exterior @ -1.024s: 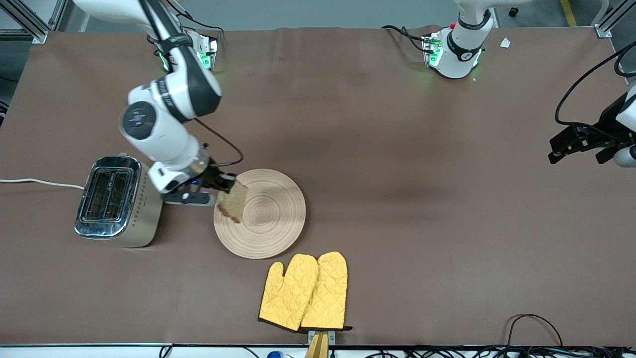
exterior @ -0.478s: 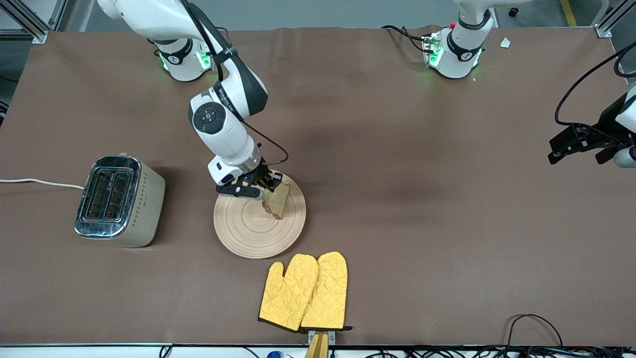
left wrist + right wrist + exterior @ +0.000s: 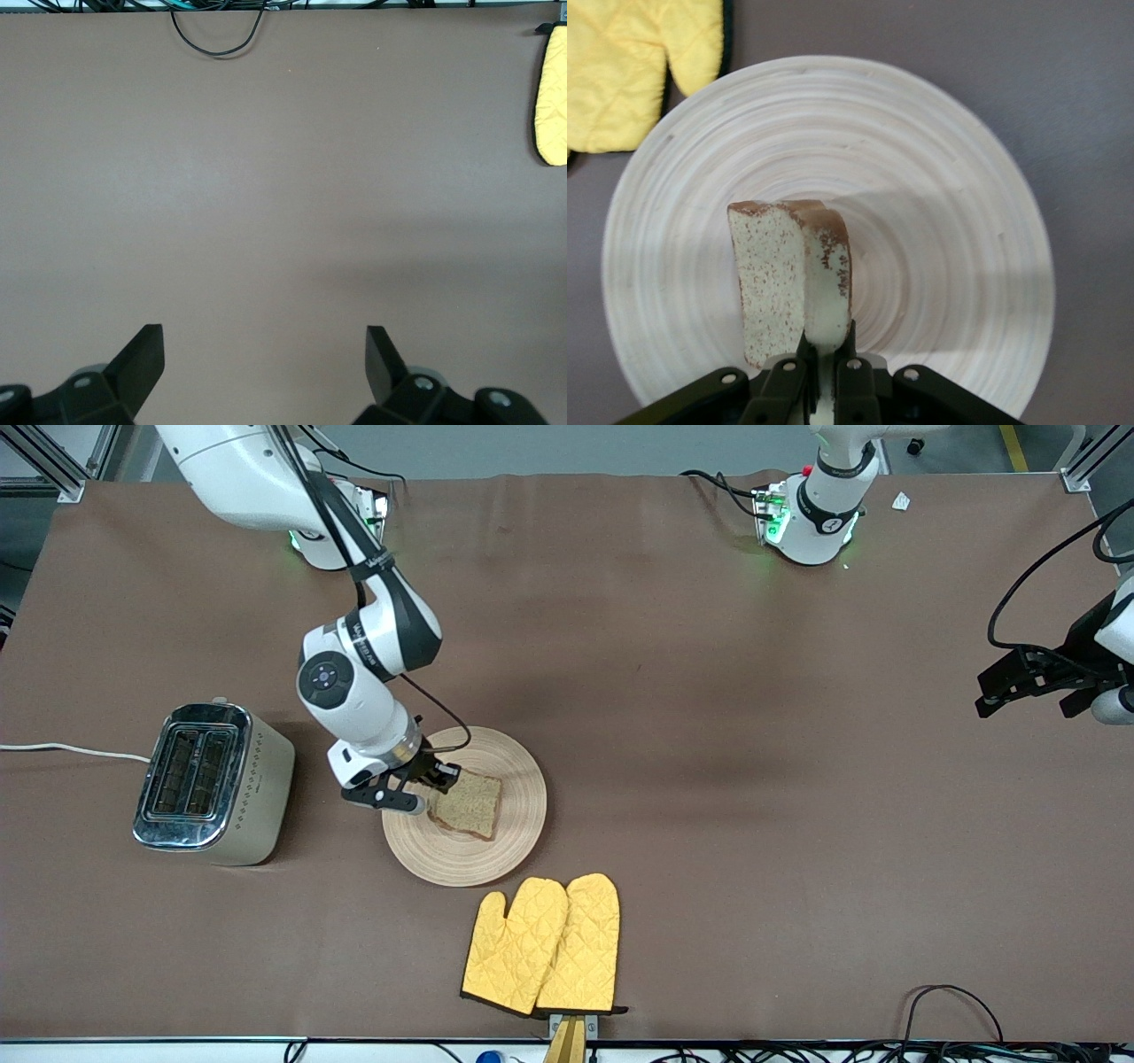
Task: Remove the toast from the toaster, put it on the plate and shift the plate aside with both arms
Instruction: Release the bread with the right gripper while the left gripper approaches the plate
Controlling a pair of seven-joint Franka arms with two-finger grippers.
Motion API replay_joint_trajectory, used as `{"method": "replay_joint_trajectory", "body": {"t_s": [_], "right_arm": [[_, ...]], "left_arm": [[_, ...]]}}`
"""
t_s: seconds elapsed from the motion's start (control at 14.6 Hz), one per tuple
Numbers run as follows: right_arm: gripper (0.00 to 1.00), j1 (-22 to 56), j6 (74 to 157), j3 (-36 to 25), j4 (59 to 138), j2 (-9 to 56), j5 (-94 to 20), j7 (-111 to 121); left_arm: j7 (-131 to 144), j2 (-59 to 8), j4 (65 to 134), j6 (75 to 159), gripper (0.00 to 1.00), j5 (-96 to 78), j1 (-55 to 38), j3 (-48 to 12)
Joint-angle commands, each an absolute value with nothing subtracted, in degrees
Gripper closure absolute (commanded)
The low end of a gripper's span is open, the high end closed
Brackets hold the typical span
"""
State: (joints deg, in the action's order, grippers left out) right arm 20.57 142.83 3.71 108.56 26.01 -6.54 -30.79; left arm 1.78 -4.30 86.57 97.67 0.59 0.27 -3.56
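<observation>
Right gripper [image 3: 440, 784] over plate [image 3: 518, 828], jaws clamped on one edge of toast [image 3: 467, 806]. Toast over plate's middle, its free end low by plate surface; contact not clear. In right wrist view toast [image 3: 790, 274] shows speckled face and dark crust above plate [image 3: 957, 221].

Plate on brown worktop [image 3: 709, 779], between toaster [image 3: 208, 784] and yellow oven mitts [image 3: 542, 945]; mitts nearer front camera, close to plate rim.

Left gripper [image 3: 264, 356] waits over bare worktop at left arm's end, jaws apart, holding nothing.

Small printed brand lettering visible on right arm.
</observation>
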Motion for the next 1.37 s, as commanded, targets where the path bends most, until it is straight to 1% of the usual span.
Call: {"method": "replay_joint_trajectory", "body": {"t_s": [0.0, 0.07, 0.14, 0.2, 0.27, 0.34, 0.41, 0.48, 0.68, 0.89, 1.16, 1.3], "right_arm": [[1.00, 17.50, 142.74, 4.31, 110.82, 25.31, -7.65, -26.20], [1.00, 16.79, 142.82, 4.31, 111.79, 25.14, -7.65, -25.41], [1.00, 16.09, 142.91, 4.31, 112.58, 25.14, -7.65, -24.97], [0.97, 15.74, 142.82, 4.31, 113.02, 25.22, -7.65, -25.22], [0.72, 15.38, 142.74, 4.31, 113.03, 25.31, -7.65, -25.49], [0.33, 14.95, 142.73, 4.31, 113.03, 25.31, -7.65, -25.58], [0.12, 14.68, 142.47, 4.31, 112.94, 25.40, -7.65, -25.75], [0.00, 14.68, 141.25, 4.31, 112.77, 25.40, -7.65, -25.84], [0.00, 14.50, 138.53, 4.04, 112.59, 24.53, -7.65, -25.84], [0.00, 11.61, 133.97, 3.87, 112.50, 21.46, -7.30, -24.26], [0.00, 6.52, 124.47, 3.78, 109.43, 16.01, -6.60, -18.81], [0.00, 3.53, 122.61, 3.87, 108.90, 13.29, -4.93, -16.11]], "left_arm": [[1.14, -4.83, 87.01, 97.56, 0.00, 0.88, 0.53, -3.69], [1.23, -5.70, 86.92, 97.21, 0.00, 0.62, 0.61, -3.78], [0.97, -5.97, 87.01, 94.51, 0.00, 0.01, 0.70, -3.78], [0.79, -6.76, 86.92, 93.09, 0.00, -1.22, 0.79, -3.87], [0.53, -7.20, 87.10, 92.73, 0.00, -3.41, 0.62, -3.78], [0.61, -8.08, 87.53, 92.64, 0.00, -4.56, 0.27, -3.78], [0.96, -8.87, 87.63, 92.72, 0.00, -5.35, -0.26, -4.04], [1.23, -10.01, 87.63, 92.72, 0.00, -7.01, -0.44, -4.04], [1.58, -13.88, 87.36, 93.34, 0.00, -12.47, -0.62, -4.04], [1.76, -17.39, 87.28, 94.56, 0.00, -21.15, -1.66, -4.13], [4.21, -24.68, 87.36, 100.53, 0.00, -34.67, -4.65, -4.22], [4.39, -28.89, 87.10, 103.00, 0.00, -39.70, -6.49, -4.22]]}}
